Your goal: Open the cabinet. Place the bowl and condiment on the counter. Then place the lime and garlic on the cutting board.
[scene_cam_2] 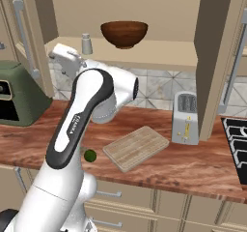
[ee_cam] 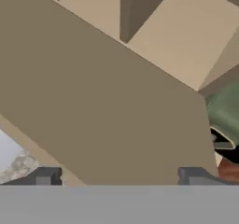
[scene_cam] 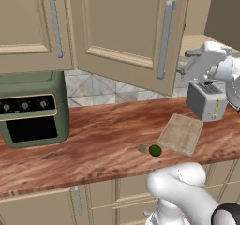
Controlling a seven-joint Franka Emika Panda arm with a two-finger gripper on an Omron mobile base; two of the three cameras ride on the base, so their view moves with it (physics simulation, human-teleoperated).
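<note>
The cabinet [scene_cam_2: 159, 52] stands open, both doors swung out; its left door [scene_cam: 122, 27] hangs over the counter [scene_cam: 93, 144]. The dark brown bowl [scene_cam_2: 124, 33] and the small pale condiment [scene_cam_2: 87, 43] sit on the inner shelf. My gripper [scene_cam: 183, 62] [scene_cam_2: 52, 57] is open and holds nothing, just behind that left door's edge, below and left of the condiment. In the hand view the fingertips [ee_cam: 44, 176] stand wide apart facing the door's inner face. The lime [scene_cam: 155, 150] [scene_cam_2: 89, 155] and garlic [scene_cam: 142, 148] lie on the counter just left of the cutting board [scene_cam: 180, 132] [scene_cam_2: 135, 146].
A grey toaster [scene_cam: 206, 100] [scene_cam_2: 185, 117] stands behind the board near the right door [scene_cam_2: 217, 57]. A green countertop oven [scene_cam: 33, 109] sits at the left. A black stove [scene_cam_2: 236, 139] is at the far right. Bare counter lies between the oven and the lime.
</note>
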